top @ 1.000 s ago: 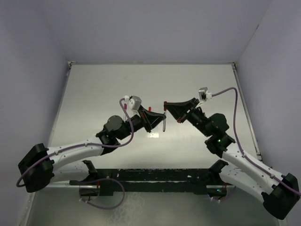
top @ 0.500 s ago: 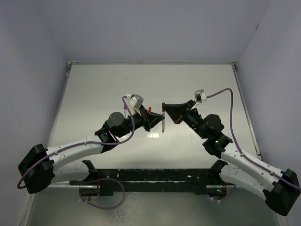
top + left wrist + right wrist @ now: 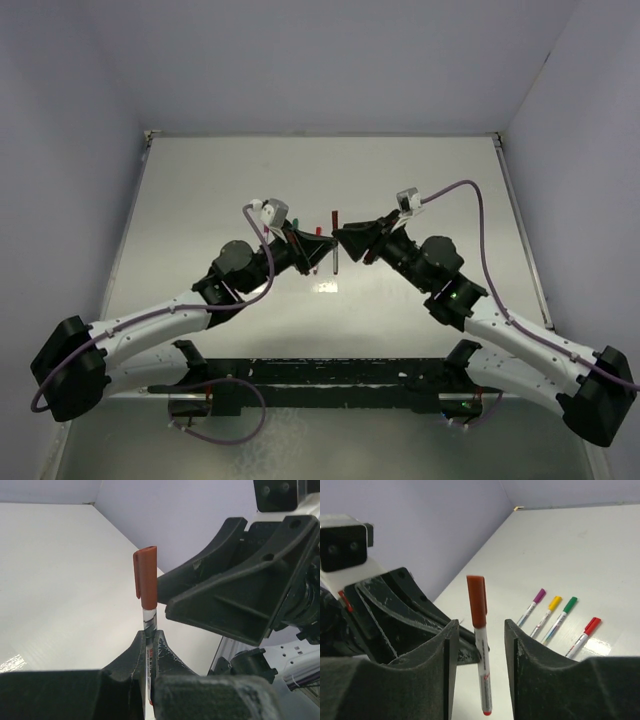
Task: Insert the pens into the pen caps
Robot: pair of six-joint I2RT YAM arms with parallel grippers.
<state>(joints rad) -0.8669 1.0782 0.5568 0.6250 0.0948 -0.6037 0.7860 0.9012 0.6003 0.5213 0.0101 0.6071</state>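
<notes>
My left gripper [image 3: 149, 636] is shut on a silver-grey pen [image 3: 149, 622] and holds it upright above the table. A dark red cap [image 3: 145, 578] sits on the pen's top end. In the right wrist view the same pen [image 3: 483, 672] and its cap [image 3: 477, 601] stand between my right gripper's [image 3: 481, 630] open jaws, with a gap on each side. In the top view the pen [image 3: 335, 255] stands between the left gripper [image 3: 318, 250] and the right gripper [image 3: 346, 240] at mid-table. Several more pens lie on the table, capped magenta [image 3: 538, 595], yellow [image 3: 554, 601], green [image 3: 570, 603] and red [image 3: 592, 625].
The right gripper's black body [image 3: 235, 595] stands close on the right in the left wrist view. The left gripper's fingers [image 3: 420, 625] fill the left of the right wrist view. The white table [image 3: 220, 190] has grey walls on three sides.
Both grippers have shifted left and drawn closer together. The pen, held by the left gripper, has moved left with them and now stands between the right gripper's open jaws.
</notes>
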